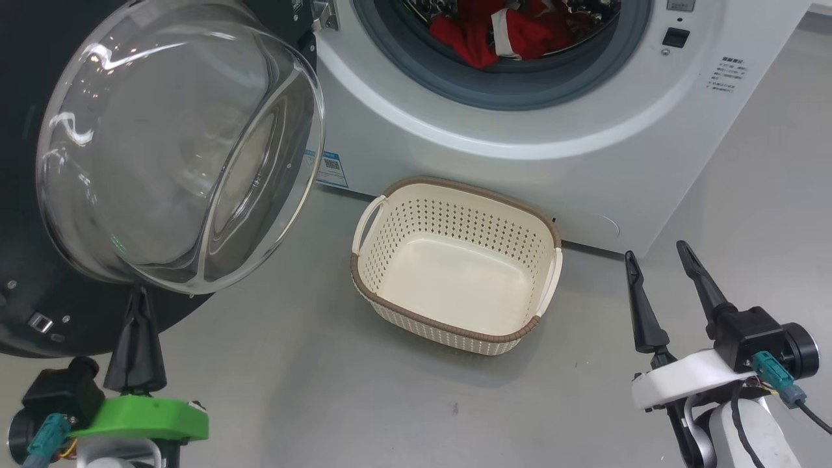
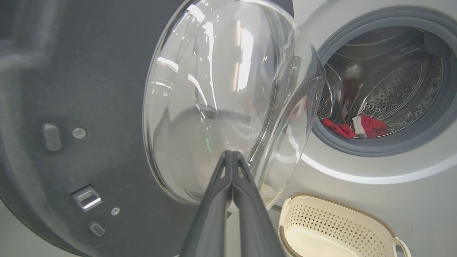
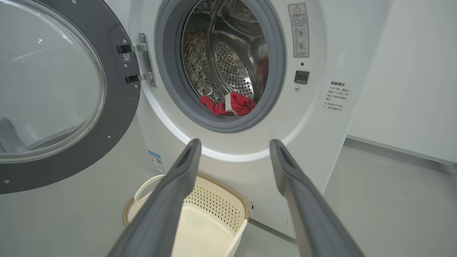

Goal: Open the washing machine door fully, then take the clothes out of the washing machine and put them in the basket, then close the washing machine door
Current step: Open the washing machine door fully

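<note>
Grey floor (image 1: 292, 390) held basket (image 1: 455, 214) at 6 o'clock of washer (image 1: 455, 162), door (image 1: 175, 143) open at 9, red clothes (image 1: 520, 32) lay inside drum (image 3: 235, 57), left gripper (image 1: 138, 296) pinched together empty, right gripper (image 1: 655, 250) spread wide empty.

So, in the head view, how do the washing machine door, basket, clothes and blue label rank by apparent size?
1. washing machine door, nearer the camera, partly cropped
2. basket
3. clothes, farther off, cut by the top edge
4. blue label
</note>
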Controlling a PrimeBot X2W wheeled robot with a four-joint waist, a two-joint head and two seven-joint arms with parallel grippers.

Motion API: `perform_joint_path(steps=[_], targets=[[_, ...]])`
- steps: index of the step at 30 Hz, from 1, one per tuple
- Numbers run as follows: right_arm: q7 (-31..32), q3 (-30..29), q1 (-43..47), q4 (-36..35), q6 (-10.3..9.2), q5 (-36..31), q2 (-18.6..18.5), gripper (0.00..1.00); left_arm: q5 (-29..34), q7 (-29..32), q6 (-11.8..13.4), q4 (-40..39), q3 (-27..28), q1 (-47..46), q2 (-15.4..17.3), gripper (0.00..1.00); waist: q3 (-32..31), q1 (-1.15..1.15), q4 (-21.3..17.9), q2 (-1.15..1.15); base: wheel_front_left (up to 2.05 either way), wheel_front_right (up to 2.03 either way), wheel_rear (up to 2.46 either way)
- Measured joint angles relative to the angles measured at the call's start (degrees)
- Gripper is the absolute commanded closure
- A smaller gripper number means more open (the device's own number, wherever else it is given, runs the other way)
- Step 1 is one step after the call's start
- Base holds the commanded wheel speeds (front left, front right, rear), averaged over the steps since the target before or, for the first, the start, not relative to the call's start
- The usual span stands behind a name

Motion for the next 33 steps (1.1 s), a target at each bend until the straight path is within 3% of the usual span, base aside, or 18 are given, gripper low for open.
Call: perform_joint_path(steps=[5, 6, 7, 8, 9, 10, 22, 33], targets=[[0.0, 0.6, 0.8, 0.0, 0.3, 0.1, 0.2, 0.0, 0.8, 0.0, -1.6, -0.7, -2.4, 1.6, -0.2, 0.96, -0.9, 0.0, -1.2, 0.0, 0.0, 0.0, 0.0], [0.0, 0.8, 0.8, 0.0, 0.3, 0.2, 0.2, 0.0, 1.1, 0.0, -2.1, -0.9, -2.8, 1.9, -0.2, 0.67, -1.1, 0.0, -1.4, 0.0, 0.0, 0.0, 0.0], [0.0, 1.0, 0.8, 0.0, 0.3, 0.5, 0.3, 0.0, 1.3, 0.0, -2.2, -1.1, -3.3, 2.3, -0.2, 0.51, -1.3, 0.0, -1.7, 0.0, 0.0, 0.0, 0.0], [0.0, 1.2, 0.8, 0.0, 0.3, 0.5, 0.3, 0.0, 1.5, 0.0, -2.6, -1.1, -3.7, 2.7, -0.2, 0.16, -1.5, 0.0, -2.0, 0.0, 0.0, 0.0, 0.0], [0.0, 1.4, 0.8, -0.1, 0.3, 0.6, 0.4, 0.0, 1.6, 0.0, -2.6, -1.1, -4.0, 3.0, -0.2, 0.04, -1.6, 0.0, -2.4, 0.0, 0.0, 0.0, 0.0], [0.0, 1.5, 0.9, -0.1, 0.3, 0.6, 0.5, 0.0, 1.6, 0.0, -2.6, -1.1, -4.3, 3.3, -0.2, 0.0, -1.8, 0.0, -2.7, 0.0, 0.0, 0.0, 0.0], [0.0, 2.7, 2.5, 0.0, 0.12, 2.2, 0.7, 0.0, 2.4, 0.0, -3.0, -1.2, -5.4, 4.9, -0.3, 0.0, -3.8, 0.0, -7.7, 0.0, 0.0, 0.0, 0.0], [0.0, 4.1, 5.6, -0.3, -1.51, 5.5, 0.7, 0.0, 2.4, 0.0, -3.3, -1.1, -6.1, 7.0, -0.3, 0.0, -5.5, 0.0, -13.3, 0.0, 0.0, 0.0, 0.0]])
